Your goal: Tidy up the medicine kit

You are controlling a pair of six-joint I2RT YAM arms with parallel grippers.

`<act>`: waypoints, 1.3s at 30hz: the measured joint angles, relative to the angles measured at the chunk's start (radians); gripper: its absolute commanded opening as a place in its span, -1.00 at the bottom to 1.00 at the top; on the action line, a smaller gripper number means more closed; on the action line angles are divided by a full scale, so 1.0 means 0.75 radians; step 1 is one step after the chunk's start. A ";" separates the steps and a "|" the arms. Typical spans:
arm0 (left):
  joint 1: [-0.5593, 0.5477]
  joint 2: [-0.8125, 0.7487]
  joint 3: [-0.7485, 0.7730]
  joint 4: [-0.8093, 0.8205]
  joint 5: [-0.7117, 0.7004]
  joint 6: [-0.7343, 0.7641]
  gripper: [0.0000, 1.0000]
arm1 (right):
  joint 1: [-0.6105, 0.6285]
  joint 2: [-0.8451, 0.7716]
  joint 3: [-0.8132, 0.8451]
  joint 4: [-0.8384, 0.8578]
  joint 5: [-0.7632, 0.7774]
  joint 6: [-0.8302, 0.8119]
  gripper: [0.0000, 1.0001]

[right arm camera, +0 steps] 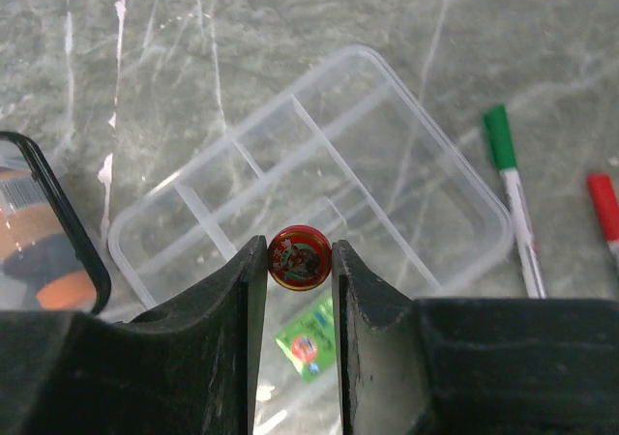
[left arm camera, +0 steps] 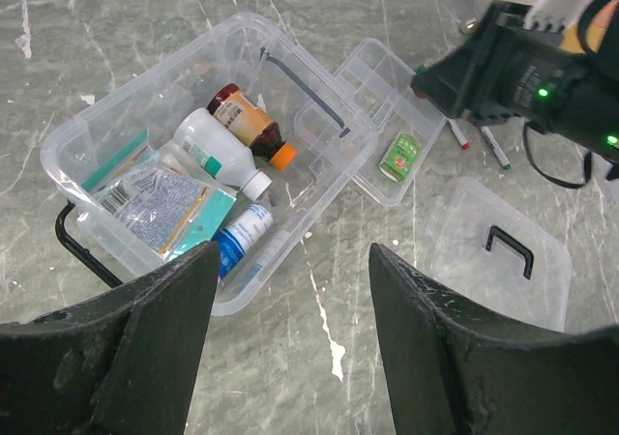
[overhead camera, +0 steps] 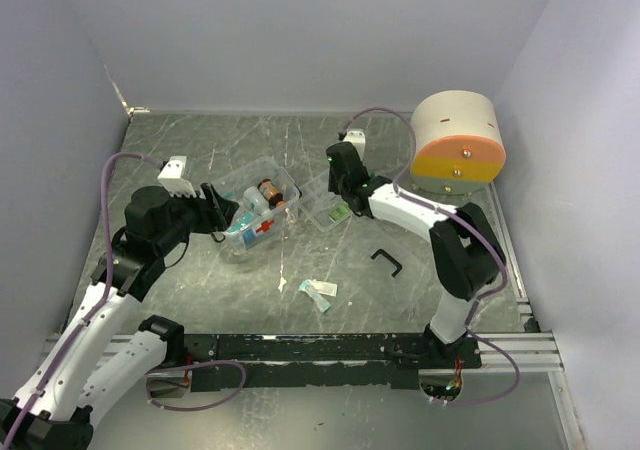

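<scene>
The medicine kit box (left arm camera: 145, 79), clear plastic, lies open on the table and holds a brown bottle (left arm camera: 247, 121), a white bottle (left arm camera: 218, 155), a blue tube (left arm camera: 240, 237) and a flat packet (left arm camera: 160, 203). Its clear divided tray insert (right arm camera: 387, 145) sits beside the box, with a green sachet (right arm camera: 309, 343) in one compartment. Above the tray my right gripper (right arm camera: 299, 253) is shut on a small red round tin (right arm camera: 299, 257). My left gripper (left arm camera: 290, 280) hangs open over bare table just left of the box, holding nothing.
The clear lid with its black handle (left arm camera: 508, 251) lies to the right of the tray. A green pen (right arm camera: 508, 193) and a red pen (right arm camera: 604, 208) lie past the tray. A big cream and orange drum (overhead camera: 458, 148) stands back right. Small packets (overhead camera: 318, 292) lie near the front.
</scene>
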 measured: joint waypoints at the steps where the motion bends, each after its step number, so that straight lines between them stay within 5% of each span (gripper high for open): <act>1: 0.001 -0.004 0.000 -0.003 0.000 -0.004 0.48 | -0.009 0.040 0.033 0.015 -0.020 -0.015 -0.45; 24: 0.000 -0.011 0.000 -0.027 -0.012 -0.018 0.47 | -0.096 0.495 0.348 0.110 -0.185 -0.194 -0.44; 39: 0.000 0.010 0.000 -0.039 -0.012 -0.018 0.47 | -0.099 0.522 0.366 0.125 -0.214 -0.241 -0.39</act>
